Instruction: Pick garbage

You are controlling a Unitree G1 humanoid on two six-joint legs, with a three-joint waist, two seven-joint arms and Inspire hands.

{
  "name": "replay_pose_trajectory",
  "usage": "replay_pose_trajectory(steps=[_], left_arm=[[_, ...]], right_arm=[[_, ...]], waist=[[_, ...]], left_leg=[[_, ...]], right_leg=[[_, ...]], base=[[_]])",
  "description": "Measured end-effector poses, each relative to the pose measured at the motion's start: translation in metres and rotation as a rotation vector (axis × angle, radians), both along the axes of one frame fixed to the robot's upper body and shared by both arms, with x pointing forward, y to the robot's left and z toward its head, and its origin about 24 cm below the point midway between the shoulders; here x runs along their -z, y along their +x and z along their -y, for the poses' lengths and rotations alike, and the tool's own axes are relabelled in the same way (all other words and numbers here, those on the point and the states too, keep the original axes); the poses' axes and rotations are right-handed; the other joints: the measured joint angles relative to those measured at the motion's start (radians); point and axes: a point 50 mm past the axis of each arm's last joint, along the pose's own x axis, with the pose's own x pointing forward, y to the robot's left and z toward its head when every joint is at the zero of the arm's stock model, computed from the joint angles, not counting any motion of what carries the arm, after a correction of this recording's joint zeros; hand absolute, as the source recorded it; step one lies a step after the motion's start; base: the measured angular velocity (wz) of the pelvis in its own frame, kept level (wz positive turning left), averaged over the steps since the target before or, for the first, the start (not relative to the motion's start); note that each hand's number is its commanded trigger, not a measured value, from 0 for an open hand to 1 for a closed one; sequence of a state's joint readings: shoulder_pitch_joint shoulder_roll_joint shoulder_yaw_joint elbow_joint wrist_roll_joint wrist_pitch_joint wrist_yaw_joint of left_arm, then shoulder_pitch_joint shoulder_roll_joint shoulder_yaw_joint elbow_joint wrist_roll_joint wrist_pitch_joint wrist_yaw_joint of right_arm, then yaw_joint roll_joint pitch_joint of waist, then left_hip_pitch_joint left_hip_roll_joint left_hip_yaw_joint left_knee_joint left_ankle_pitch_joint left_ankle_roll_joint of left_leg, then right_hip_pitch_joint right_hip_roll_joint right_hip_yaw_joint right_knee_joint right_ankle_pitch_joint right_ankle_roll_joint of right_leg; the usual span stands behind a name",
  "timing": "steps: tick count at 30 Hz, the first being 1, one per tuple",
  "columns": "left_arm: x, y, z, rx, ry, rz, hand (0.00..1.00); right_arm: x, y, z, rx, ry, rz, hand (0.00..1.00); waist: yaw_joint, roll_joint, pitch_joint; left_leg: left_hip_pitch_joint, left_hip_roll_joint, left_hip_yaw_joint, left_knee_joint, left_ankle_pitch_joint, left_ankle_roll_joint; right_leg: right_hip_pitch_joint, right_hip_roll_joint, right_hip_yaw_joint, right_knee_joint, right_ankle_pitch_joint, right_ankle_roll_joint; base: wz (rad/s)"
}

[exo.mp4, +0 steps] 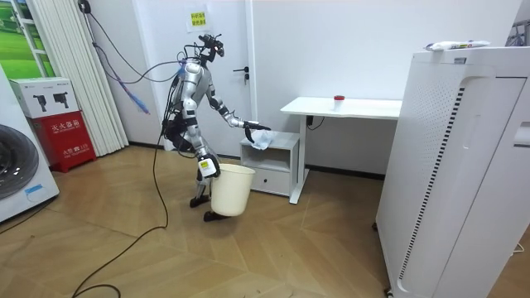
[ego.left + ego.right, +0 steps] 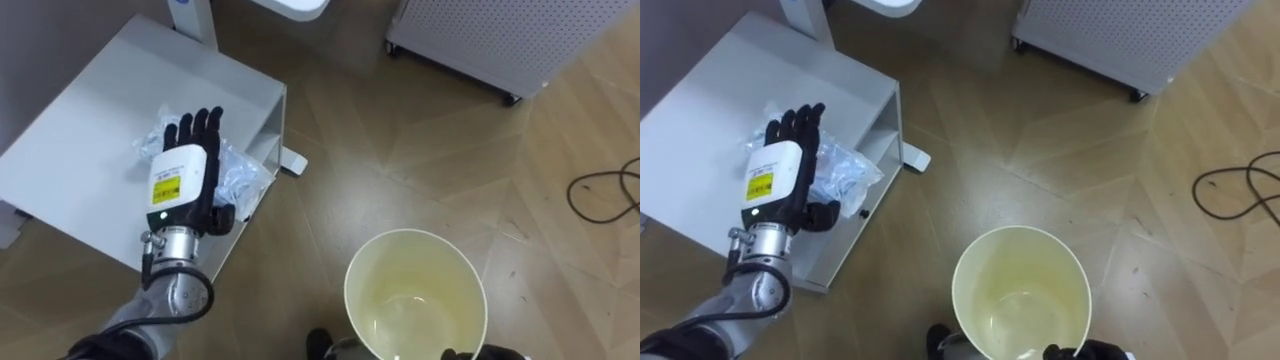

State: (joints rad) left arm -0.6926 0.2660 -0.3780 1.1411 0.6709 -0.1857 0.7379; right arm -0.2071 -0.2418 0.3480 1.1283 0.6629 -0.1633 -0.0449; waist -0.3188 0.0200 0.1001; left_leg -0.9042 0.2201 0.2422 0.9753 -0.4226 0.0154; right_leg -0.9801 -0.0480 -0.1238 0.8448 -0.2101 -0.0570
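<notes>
Pale herringbone wooden floor (image 2: pixel 400 150) spreads right of the fingers (image 2: pixel 195 125) of the left hand (image 2: pixel 180 180). A low white cabinet (image 2: pixel 90 130) lies beneath them, a white perforated metal unit (image 2: pixel 480 40) well beyond. Plain white walls (image 1: pixel 373 41) back a white desk (image 1: pixel 348 107).

From my feed, the low white cabinet (image 2: pixel 80 140) stands on the herringbone wooden floor (image 2: pixel 420 150), with the white foot of a desk (image 2: pixel 293 162) just beside its corner. The only thing I can see on its flat top is a wad of crumpled clear plastic (image 2: pixel 243 172), which sits near the edge towards the desk foot and is partly covered by my left hand (image 2: pixel 180 180), laid over it with fingers straight. Farther out, well apart from the cabinet, a white perforated unit (image 2: pixel 490 35) also stands on the floor.
</notes>
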Motion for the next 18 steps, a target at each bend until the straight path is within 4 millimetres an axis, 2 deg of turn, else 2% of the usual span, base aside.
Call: replay_pose_trajectory(steps=[11, 18], left_arm=[[0.032, -0.008, -0.008, 0.0, 0.196, -0.308, 0.0], [0.031, -0.006, -0.012, -0.03, 0.239, -0.355, 0.0]], right_arm=[[0.004, -0.007, 0.002, 0.063, 0.063, -0.025, 1.0], [0.004, -0.007, 0.002, 0.074, 0.069, -0.022, 1.0]], waist=[[-0.005, 0.003, -0.0013], [0.0, 0.019, -0.0018]], left_leg=[[0.008, -0.003, 0.005, -0.004, 0.002, -0.001], [0.007, -0.004, 0.006, -0.006, 0.002, -0.001]], right_leg=[[0.002, -0.001, 0.012, 0.004, 0.0, 0.001], [0.0, -0.002, 0.009, 0.002, 0.0, 0.001]], base=[[0.0], [0.0]])
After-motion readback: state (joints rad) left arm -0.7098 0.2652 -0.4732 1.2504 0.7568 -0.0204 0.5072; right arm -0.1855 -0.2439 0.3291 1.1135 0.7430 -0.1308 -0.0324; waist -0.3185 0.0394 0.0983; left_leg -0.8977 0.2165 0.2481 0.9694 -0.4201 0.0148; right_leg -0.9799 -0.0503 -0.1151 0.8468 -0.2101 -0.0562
